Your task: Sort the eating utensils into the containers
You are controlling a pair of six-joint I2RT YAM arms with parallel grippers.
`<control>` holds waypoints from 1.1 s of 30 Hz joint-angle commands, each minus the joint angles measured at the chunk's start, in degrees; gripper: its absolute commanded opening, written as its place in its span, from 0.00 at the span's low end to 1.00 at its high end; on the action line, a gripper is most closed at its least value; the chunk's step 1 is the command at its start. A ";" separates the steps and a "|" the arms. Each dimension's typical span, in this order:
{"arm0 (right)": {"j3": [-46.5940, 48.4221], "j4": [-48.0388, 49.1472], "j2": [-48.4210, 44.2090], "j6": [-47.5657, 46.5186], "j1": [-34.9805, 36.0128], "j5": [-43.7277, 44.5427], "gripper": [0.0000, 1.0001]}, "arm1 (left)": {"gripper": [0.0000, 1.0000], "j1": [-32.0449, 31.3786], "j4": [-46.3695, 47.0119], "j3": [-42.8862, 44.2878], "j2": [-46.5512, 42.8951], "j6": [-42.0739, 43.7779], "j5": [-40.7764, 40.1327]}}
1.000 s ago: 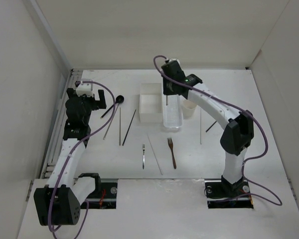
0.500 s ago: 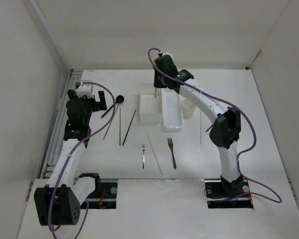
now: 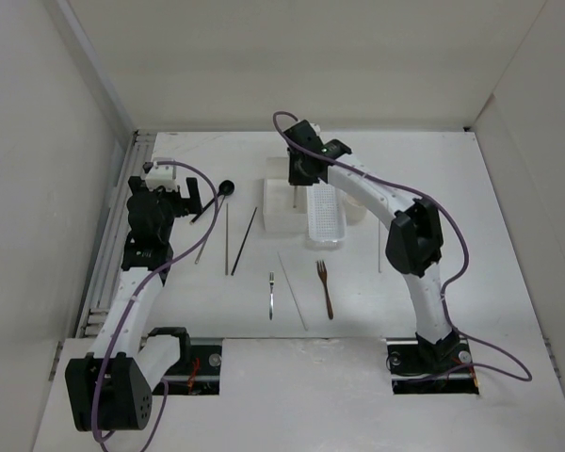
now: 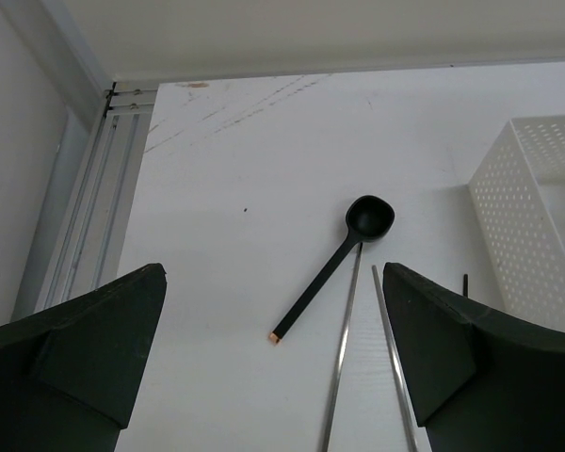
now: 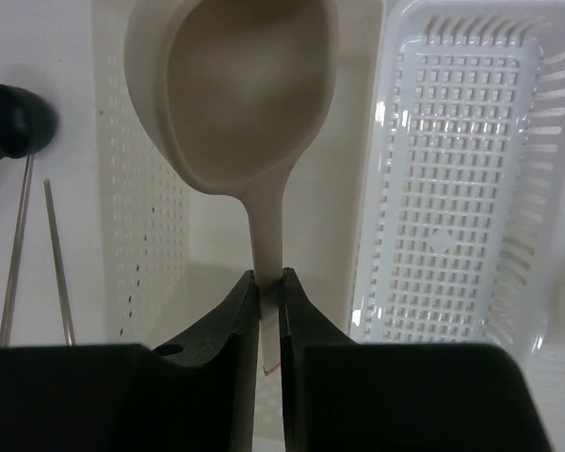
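table (image 3: 471, 282): white; we find everything below resting on it or hanging over it.
square box (image 5: 141, 188): white and open, just beside the perforated basket (image 5: 452, 188).
right gripper (image 5: 269, 282): clamped on the handle of a pale spoon (image 5: 240, 94), whose bowl hangs over the square box (whether it touches the box, we cannot tell).
left gripper (image 4: 273, 268): fingers spread wide, nothing between them.
black spoon (image 4: 369, 217): flat on the table under the left gripper, beside chopsticks (image 3: 227, 240).
forks: we see the brown fork (image 3: 326, 287) and silver fork (image 3: 272, 294) lying apart, nearer the arm bases.
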 commanded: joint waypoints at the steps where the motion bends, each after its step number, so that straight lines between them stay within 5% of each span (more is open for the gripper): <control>1: 1.45 -1.28 0.65 1.23 0.82 -1.29 0.05 | 1.00 -0.17 2.35 -0.59 -1.55 0.44 -0.43; 8: 0.93 -1.81 1.79 1.75 0.82 -1.91 0.35 | 1.00 -0.17 2.87 -0.59 -1.55 0.44 -0.43; 18: 3.74 -1.11 -1.10 -0.62 0.82 0.90 0.38 | 1.00 -0.17 3.40 -1.12 -0.32 3.50 -0.43; 24: 5.76 4.25 -10.31 -8.25 0.82 2.83 0.46 | 0.62 -0.17 2.61 1.08 4.69 8.34 3.25; 28: 3.13 8.12 -16.21 -13.18 0.82 4.24 0.57 | 0.61 -0.17 1.55 3.54 10.56 15.01 8.00; 33: -3.27 11.20 -21.05 -14.24 -4.44 -1.55 0.58 | 0.73 -0.17 -1.43 8.02 18.65 21.08 12.56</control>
